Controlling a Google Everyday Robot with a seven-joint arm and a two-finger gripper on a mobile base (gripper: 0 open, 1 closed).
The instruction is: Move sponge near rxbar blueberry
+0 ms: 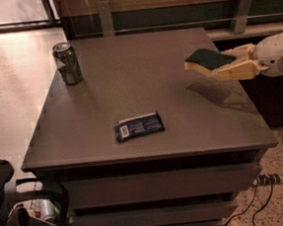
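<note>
We log the gripper (222, 62) at the 3 o'clock side of the surface (138, 70), raised above it, its cream fingers (238, 70) clamped on the sponge (207, 58). The sponge hangs clear of the surface with its green top up and yellow foam below, slightly tilted, and its shadow falls on the surface just beneath. The rxbar blueberry (139, 127) lies flat toward 6 o'clock from the surface's centre, near the front edge, label up, well apart from the sponge. From the bar, the sponge is at about 2 o'clock. A drink can (67, 63) stands upright at 10 o'clock, near the left edge.
</note>
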